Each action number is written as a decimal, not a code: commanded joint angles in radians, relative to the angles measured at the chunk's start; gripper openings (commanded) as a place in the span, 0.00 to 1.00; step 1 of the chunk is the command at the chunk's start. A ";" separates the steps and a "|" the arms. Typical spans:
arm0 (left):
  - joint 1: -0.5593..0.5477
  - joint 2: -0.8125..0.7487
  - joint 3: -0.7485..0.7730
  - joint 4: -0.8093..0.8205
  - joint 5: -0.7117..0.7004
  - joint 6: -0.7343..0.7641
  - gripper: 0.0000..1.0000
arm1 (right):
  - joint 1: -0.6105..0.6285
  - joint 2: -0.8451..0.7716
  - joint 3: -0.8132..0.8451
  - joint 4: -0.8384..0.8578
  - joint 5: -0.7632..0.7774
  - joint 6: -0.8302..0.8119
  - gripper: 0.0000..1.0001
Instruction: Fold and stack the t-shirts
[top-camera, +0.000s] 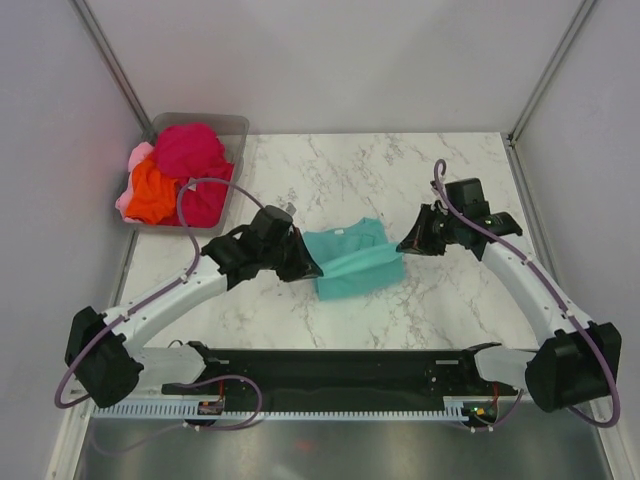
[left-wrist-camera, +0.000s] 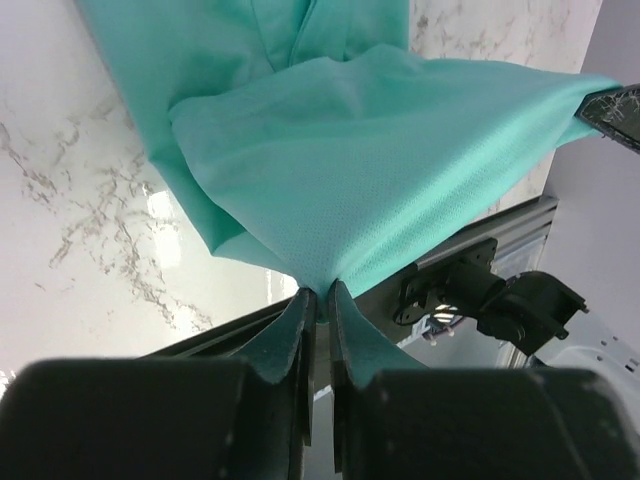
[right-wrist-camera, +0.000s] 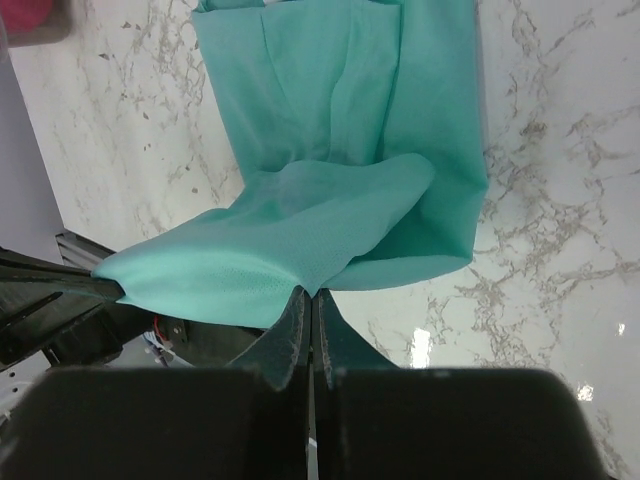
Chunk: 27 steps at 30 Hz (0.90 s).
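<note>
Four shirts: one teal shirt (top-camera: 352, 258) lies on the table (top-camera: 400, 170), its near edge lifted. One orange shirt (top-camera: 152, 195), one magenta shirt (top-camera: 188, 150) and one pink shirt (top-camera: 138, 157) are in one bin (top-camera: 235, 125). Both arms reach inward. The left gripper (top-camera: 312, 269) and the right gripper (top-camera: 403, 248) each pinch the lifted edge of the teal shirt, at opposite ends.

Bare tabletop (top-camera: 400, 170) behind teal t-shirt (top-camera: 350, 262); bin (top-camera: 238, 130) back-left.
</note>
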 joint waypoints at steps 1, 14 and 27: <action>0.056 0.039 0.053 -0.069 0.037 0.090 0.12 | -0.005 0.063 0.070 0.084 0.057 -0.045 0.00; 0.284 0.423 0.270 -0.026 0.180 0.274 0.12 | -0.005 0.498 0.370 0.182 0.063 -0.072 0.00; 0.384 0.676 0.429 -0.029 0.205 0.331 0.12 | -0.005 0.824 0.582 0.251 0.011 -0.072 0.00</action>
